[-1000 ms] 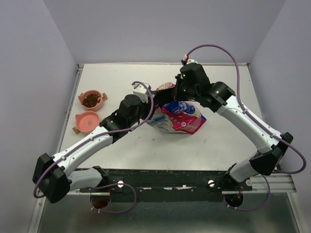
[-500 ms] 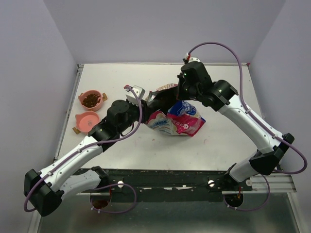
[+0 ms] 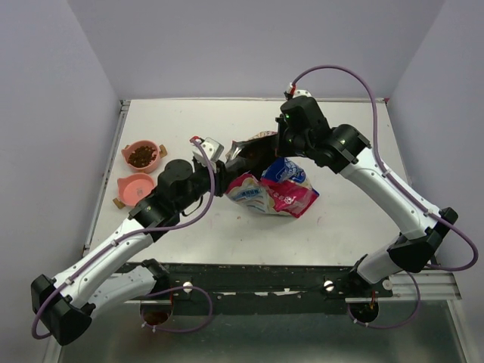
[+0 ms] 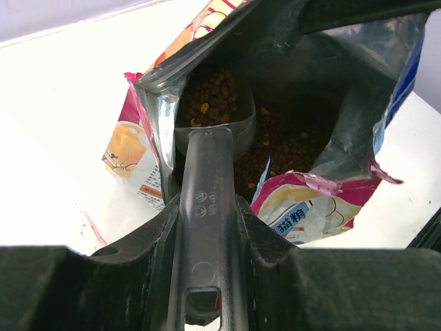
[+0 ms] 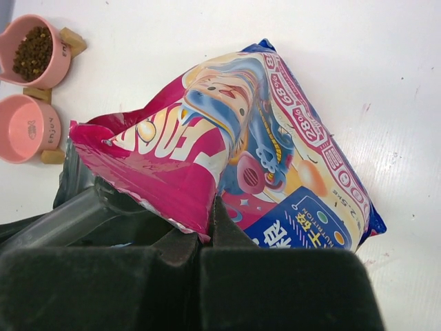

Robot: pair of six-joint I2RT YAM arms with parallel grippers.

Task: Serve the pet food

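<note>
Top view: the white table (image 3: 340,121) carries a glossy pink, white and blue bag (image 3: 276,189) at its centre, the landmark for all positions below. The left arm (image 3: 144,227) has drawn back a little compared with a second ago. The left fingers (image 3: 225,160) are still at the mouth's left edge, clamped on the handle of a clear scoop (image 4: 207,186). The right arm (image 3: 378,181) reaches in from the right of the bag, its pose nearly unchanged. The right fingers (image 5: 207,234) are pressed together on the pink upper lip of the bag, holding the mouth open. The bag itself lies slightly more gathered than before. Two salmon-pink bowls stand well to the left of the bag, unmoved: the filled bowl (image 3: 141,156) farther back, the empty bowl (image 3: 136,189) nearer. Left wrist view: the scoop's cup sits inside the mouth of the bag, heaped with pet food (image 4: 210,96); more kibble lies loose deeper in the bag.
</note>
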